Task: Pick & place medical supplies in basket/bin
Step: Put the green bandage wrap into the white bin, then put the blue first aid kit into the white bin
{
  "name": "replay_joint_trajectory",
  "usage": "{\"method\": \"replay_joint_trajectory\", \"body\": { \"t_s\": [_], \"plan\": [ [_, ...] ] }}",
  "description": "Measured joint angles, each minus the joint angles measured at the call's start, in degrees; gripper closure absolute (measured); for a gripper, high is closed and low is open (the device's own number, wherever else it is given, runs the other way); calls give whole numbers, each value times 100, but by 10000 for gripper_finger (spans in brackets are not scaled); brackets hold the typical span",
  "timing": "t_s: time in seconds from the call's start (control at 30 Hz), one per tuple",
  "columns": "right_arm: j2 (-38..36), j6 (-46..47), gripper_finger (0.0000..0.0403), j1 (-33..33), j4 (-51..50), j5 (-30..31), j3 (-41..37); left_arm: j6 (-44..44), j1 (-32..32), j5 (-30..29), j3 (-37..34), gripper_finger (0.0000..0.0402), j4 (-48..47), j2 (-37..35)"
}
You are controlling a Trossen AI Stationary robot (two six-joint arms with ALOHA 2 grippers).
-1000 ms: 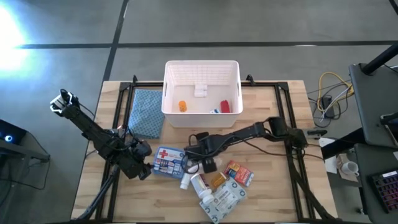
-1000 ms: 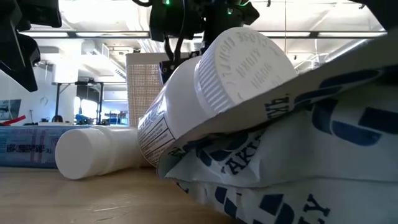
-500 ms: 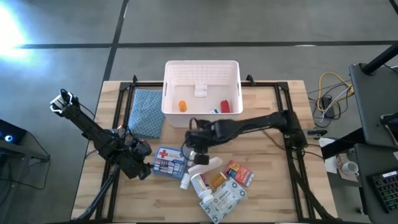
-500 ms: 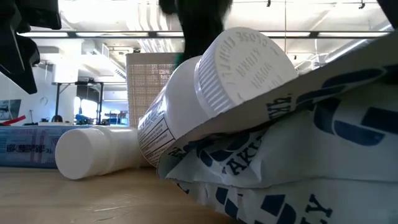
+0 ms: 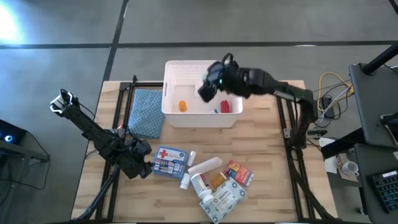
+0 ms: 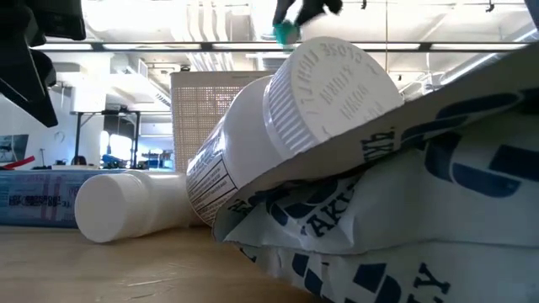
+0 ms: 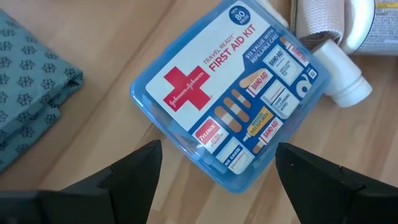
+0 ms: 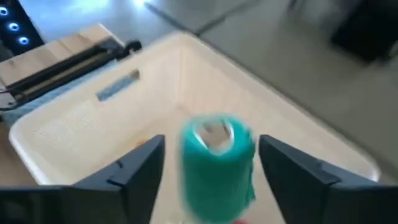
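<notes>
The white bin (image 5: 171, 118) stands at the table's far middle with an orange item (image 5: 182, 106), a red one (image 5: 225, 106) and a white one (image 5: 200, 92) inside. My right gripper (image 5: 207, 90) hangs high above it, open. A teal roll (image 8: 217, 162) shows blurred between and just ahead of its fingers, over the bin's inside (image 8: 74, 118). My left gripper (image 7: 217, 149) stands open above the blue-white first-aid box (image 7: 230, 106), which lies flat on the table. White pill bottles (image 5: 205, 167), an orange box (image 5: 239, 173) and a grey-white pack (image 5: 224, 199) lie near the front.
A folded blue cloth (image 5: 146, 112) lies left of the bin. In the low view a white bottle (image 6: 286, 118) leans on the pack right before the camera and hides little of the table. Black rails (image 5: 286, 124) run along both sides of the table.
My right gripper has risen from the pile of supplies near the table's middle, swung toward the far edge and rolled its wrist. It now hangs over the bin with the teal roll before its fingers. The supplies on the table stay where they were.
</notes>
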Motion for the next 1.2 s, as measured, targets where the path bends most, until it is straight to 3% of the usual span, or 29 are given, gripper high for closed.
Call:
{"method": "replay_joint_trajectory", "body": {
  "t_s": [0.1, 0.17, 0.27, 0.37, 0.5, 0.6, 0.8, 1.2],
  "plan": [
    [-11, 351, 113, -360, -276, -705, -14, -227, 0, 0, 0, 109, -6, 0],
    [-11, 325, 97, -391, -305, -798, -24, -444, 0, 0, 0, 109, -7, 0],
    [-16, 85, 84, -183, -203, -817, -27, -894, 0, 6, -73, 109, 0, 0],
    [-16, 13, 79, 184, -176, -944, -29, -1973, 0, 112, -283, 109, 3, 0],
    [-16, 864, 79, 619, -236, -1787, -55, -3038, -6, 589, -701, 109, 119, 0],
    [-16, 1545, 78, 968, -222, -2510, -145, -3181, -11, 761, -987, 109, 645, 0],
    [25, 2257, 83, 1631, -84, -2963, -637, -3043, -9, 596, -1474, 109, 2121, 4],
    [618, 4294, 87, 1652, 2760, -3253, -2627, -3312, 2, 565, -2254, 109, 3510, 4]
  ]
}}
